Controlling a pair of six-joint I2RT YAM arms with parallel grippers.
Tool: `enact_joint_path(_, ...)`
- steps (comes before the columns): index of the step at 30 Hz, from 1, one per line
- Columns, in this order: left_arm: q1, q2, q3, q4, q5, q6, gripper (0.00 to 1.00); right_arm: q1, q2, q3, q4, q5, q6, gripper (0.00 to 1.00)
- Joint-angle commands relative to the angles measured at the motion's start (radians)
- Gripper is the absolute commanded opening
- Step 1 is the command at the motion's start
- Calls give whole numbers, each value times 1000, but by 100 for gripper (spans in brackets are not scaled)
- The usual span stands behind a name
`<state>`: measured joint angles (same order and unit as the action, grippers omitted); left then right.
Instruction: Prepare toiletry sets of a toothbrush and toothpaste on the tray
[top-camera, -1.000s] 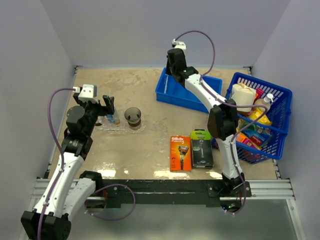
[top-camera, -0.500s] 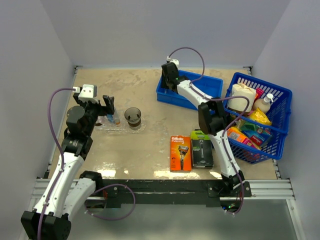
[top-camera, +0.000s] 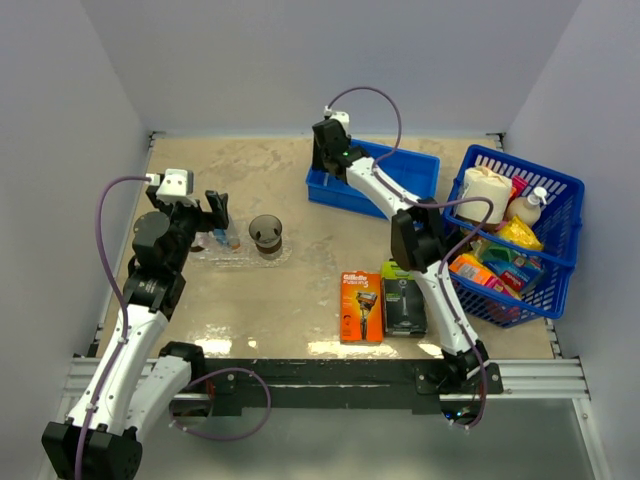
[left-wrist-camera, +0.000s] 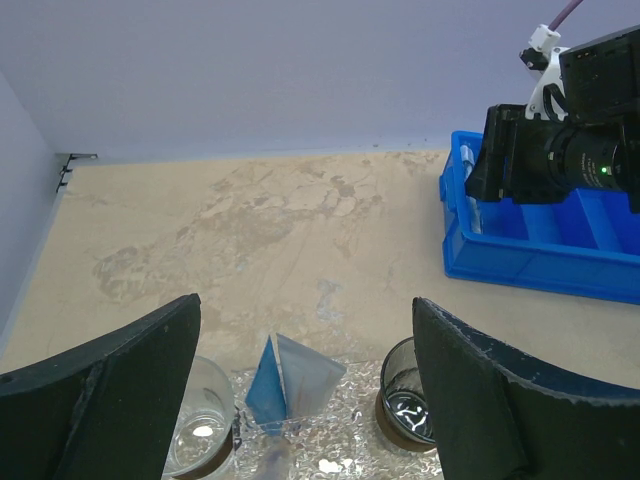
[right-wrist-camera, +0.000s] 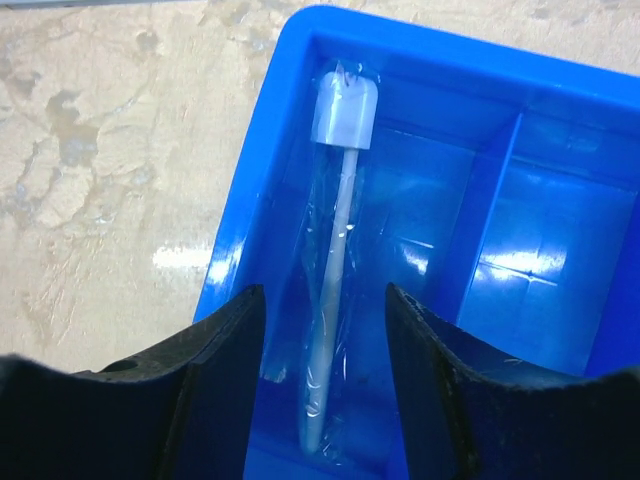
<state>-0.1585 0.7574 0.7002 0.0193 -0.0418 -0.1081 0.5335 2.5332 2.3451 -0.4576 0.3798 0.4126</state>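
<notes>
The right gripper (right-wrist-camera: 322, 300) has just parted its fingers, which now stand moderately apart with nothing between them held. In the right wrist view they straddle a wrapped toothbrush (right-wrist-camera: 334, 255) lying lengthwise in the end compartment of the blue bin (right-wrist-camera: 262, 150), against the bin's left wall, its head pointing away from the gripper. The pads do not appear to touch the wrapper. I judge this to be the set-up for a pick: the jaws are lined up along the handle and need only descend and close.

Compared with a second ago, the right arm has come down from higher above (where its fingers were shut) over the bin's left end, near the far edge of the table. The bin looks nudged slightly leftward as well, though I cannot be sure.

The left gripper (left-wrist-camera: 305, 305) has not moved. It hangs wide open and empty over the clear tray (left-wrist-camera: 345, 440) near the table's left edge. On that tray a pale blue toothpaste box (left-wrist-camera: 290, 380) stands between two clear cups (left-wrist-camera: 205, 430) (left-wrist-camera: 405, 405). No toothbrush is clearly visible there, so that set seems to lack one.

The razor packs (top-camera: 380, 303) near the table's front edge and the lattice basket (top-camera: 560, 200) at its right edge are unchanged.
</notes>
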Motion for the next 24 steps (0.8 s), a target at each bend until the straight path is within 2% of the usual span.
enact_joint_path(1, -4, -7, 15, 25, -13, 22, 90, -15, 73, 28, -16, 10, 17, 52)
enact_joint_path(8, -4, -10, 15, 24, -18, 22, 90, -15, 113, 68, -53, -5, 14, 45)
enact_joint_path(21, -4, -13, 15, 22, -23, 21, 90, -15, 164, 83, -92, -24, 15, 41)
enact_joint_path(24, -4, -15, 15, 21, -26, 21, 90, -17, 153, 54, -73, -30, 23, 35)
